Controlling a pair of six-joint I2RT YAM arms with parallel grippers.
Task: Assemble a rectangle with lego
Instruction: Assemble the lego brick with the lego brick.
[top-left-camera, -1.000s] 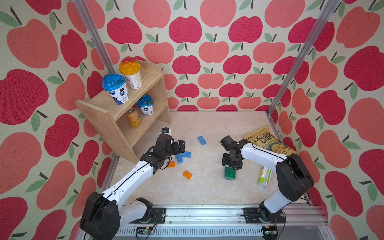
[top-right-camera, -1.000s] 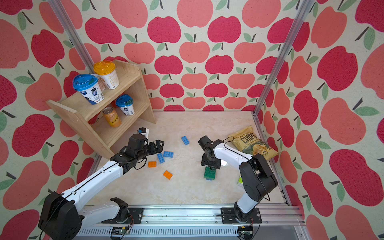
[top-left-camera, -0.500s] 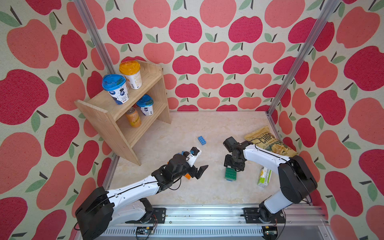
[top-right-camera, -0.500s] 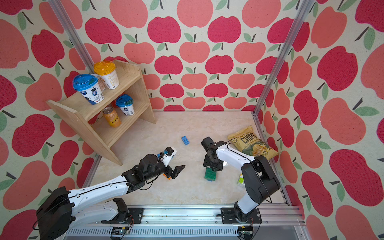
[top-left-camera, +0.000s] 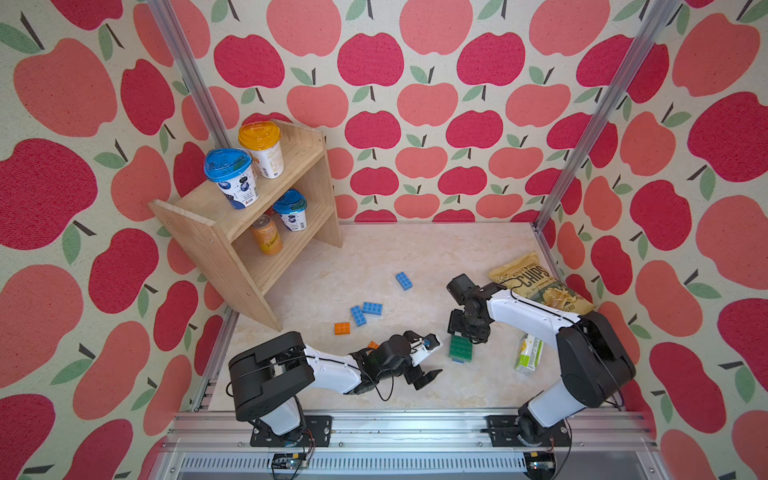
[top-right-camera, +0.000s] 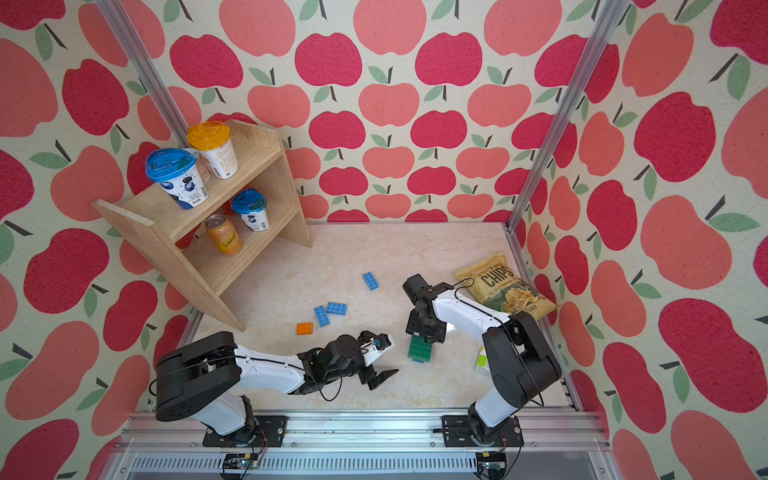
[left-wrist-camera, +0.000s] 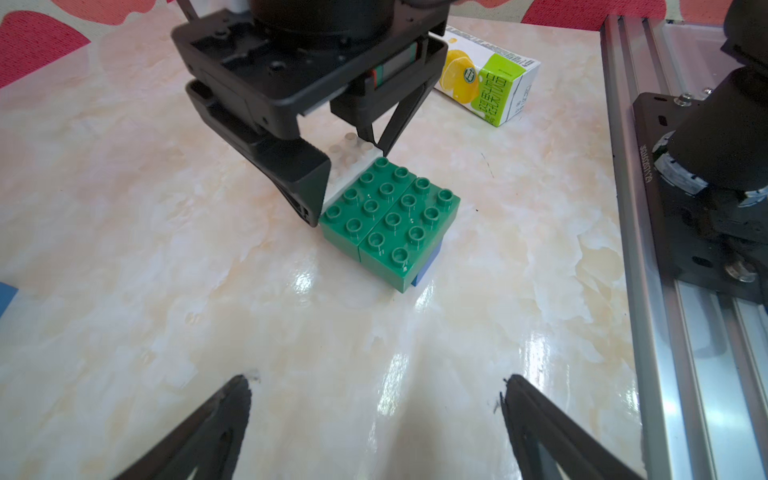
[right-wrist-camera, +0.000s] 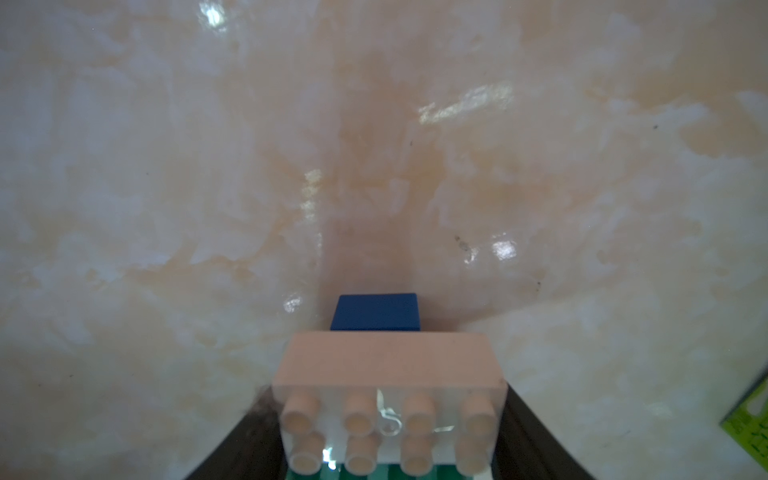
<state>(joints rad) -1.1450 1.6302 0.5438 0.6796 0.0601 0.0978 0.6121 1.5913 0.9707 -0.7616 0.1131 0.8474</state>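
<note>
While the left gripper (left-wrist-camera: 376, 384) hangs wide open and empty nearby, the right gripper (top-left-camera: 464, 334) looks clamped on the white brick (left-wrist-camera: 349, 160), butted against the green bricks (left-wrist-camera: 390, 212) on the table (left-wrist-camera: 166, 270): light, rigid, slick plastic, best pinched by its flat walls.

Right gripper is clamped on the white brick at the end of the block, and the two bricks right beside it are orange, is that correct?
Not quite. The right gripper is clamped on the white brick at the end of the block, but the two bricks right beside it are green, not orange. The left wrist view shows this plainly.
</note>
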